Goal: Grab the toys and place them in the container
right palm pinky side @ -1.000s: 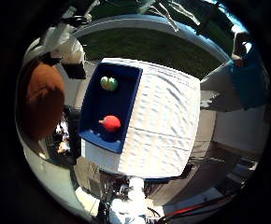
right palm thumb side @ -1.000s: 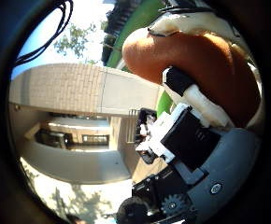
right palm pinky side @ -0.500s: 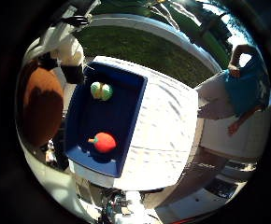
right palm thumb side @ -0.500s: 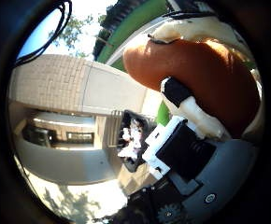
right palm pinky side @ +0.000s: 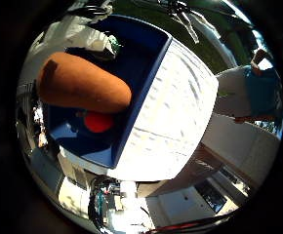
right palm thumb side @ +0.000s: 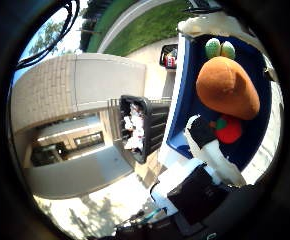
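A brown plush toy [right palm thumb side: 230, 85] is inside the blue container [right palm thumb side: 189, 95], a short way off the palm. The thumb side palm view shows it between a green toy [right palm thumb side: 220, 47] and a red toy [right palm thumb side: 227, 128] on the container's floor. My hand [right palm thumb side: 207, 165] is above the container, with white fingers [right palm thumb side: 221, 22] spread on either side of the brown toy and not closed on it. In the little finger side palm view the brown toy [right palm pinky side: 83, 83] lies across the container [right palm pinky side: 149, 68], above the red toy [right palm pinky side: 98, 122].
The container stands at one end of a table with a white cloth [right palm pinky side: 181, 107]. A black crate [right palm thumb side: 135, 125] of small things stands on the paving beside the table. A light building [right palm thumb side: 70, 95] and a lawn [right palm thumb side: 150, 25] lie beyond.
The brown toy filled the palm view before and was gripped; now it is smaller, off the palm and inside the container. The hand has moved over the container.
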`<state>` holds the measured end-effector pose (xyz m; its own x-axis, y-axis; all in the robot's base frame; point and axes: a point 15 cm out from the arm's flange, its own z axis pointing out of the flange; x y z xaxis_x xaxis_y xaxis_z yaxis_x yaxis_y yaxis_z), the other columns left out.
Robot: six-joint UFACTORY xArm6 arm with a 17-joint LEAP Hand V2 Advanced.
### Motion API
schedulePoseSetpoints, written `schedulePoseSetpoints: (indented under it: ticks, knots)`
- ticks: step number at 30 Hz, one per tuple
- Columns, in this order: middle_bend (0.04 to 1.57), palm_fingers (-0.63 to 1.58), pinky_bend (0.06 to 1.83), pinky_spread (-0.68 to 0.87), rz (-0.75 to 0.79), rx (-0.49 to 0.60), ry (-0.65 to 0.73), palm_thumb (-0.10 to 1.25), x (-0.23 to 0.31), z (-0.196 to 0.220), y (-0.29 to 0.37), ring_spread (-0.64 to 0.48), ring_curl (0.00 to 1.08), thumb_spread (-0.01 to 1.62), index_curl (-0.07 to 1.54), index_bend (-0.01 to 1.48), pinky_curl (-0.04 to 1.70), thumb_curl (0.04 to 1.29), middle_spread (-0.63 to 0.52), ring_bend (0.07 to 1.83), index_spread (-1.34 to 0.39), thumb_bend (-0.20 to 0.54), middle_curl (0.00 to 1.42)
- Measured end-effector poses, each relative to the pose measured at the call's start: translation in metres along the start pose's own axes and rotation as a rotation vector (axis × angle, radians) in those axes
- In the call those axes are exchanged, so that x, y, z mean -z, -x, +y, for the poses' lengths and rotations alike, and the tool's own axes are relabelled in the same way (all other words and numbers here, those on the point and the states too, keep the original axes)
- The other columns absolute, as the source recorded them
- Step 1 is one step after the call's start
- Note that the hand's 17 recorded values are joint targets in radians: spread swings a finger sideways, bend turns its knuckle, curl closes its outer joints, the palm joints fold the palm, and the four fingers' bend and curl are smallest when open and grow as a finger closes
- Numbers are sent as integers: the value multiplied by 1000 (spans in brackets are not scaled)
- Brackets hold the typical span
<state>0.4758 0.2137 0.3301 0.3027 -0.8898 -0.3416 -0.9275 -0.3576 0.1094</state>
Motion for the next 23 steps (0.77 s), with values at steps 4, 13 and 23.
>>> schedulePoseSetpoints:
  ticks: [4,13,23]
  knots:
    - [164,-64,870,503,2,3,-23,697,4,-3,4,336,273,1116,100,485,276,433,84,461,-376,-32,401]
    - [158,-7,793,513,9,31,-71,702,-1,-20,20,340,277,1116,177,360,234,394,92,395,-362,-28,340]
    - [155,2,762,506,9,66,-123,702,26,-10,39,335,290,1115,227,255,218,380,104,369,-343,-28,309]
